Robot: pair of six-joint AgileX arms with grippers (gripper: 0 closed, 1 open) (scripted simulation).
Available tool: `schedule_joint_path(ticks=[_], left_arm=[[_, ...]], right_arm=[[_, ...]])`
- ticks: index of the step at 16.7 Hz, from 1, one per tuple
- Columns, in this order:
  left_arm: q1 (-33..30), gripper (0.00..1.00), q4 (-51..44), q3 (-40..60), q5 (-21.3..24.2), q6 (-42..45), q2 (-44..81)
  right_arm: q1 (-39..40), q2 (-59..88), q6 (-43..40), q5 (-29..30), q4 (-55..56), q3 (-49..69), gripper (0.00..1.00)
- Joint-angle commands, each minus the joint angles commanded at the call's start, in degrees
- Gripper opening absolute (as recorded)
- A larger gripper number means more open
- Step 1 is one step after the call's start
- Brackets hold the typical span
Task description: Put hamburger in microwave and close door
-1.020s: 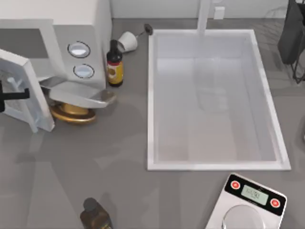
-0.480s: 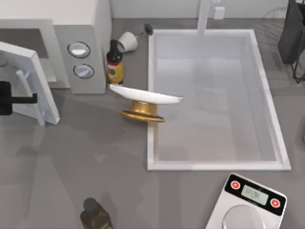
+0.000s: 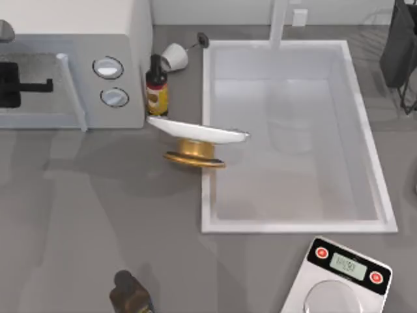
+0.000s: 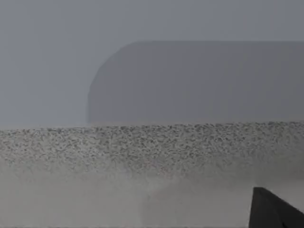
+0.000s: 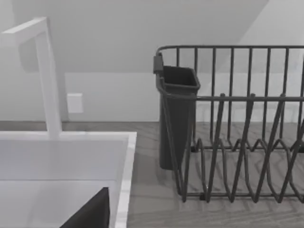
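Left gripper (image 3: 29,85) at the top view's left edge, dark, pressed against the door (image 3: 39,88) of the microwave (image 3: 78,39); finger state impossible to tell. Door lying flush across the appliance's front, its grey window directly beneath the gripper. In the left wrist view, speckled grey window surface (image 4: 142,147) right against the camera. Just to the gripper's right, the narrow panel with two round silver knobs (image 3: 108,67). Further right of that, a dark brown bottle (image 3: 156,88) with yellow label standing upright beside the microwave, and a white cup (image 3: 174,57) tipped on its side behind it. Right and nearer, a white plate (image 3: 199,130) tilted on a golden disc (image 3: 194,156), touching the sink's (image 3: 207,130) left rim. Hamburger nowhere identifiable on the desk (image 3: 98,228). Second brown bottle (image 3: 130,297) and a kitchen scale (image 3: 339,277) along the near edge. Right arm parked at the far right; its wrist view facing a dish rack (image 5: 237,128) and white faucet (image 5: 47,76).
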Motion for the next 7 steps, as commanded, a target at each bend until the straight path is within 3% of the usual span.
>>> schedule_joint_path(ticks=[7], left_arm=[[-1.4, 0.0, -0.8, 2.5, -3.1, -2.3, 9.8]], right_arm=[[0.0, 0.0, 0.0, 0.0, 0.0, 0.0, 1.0]])
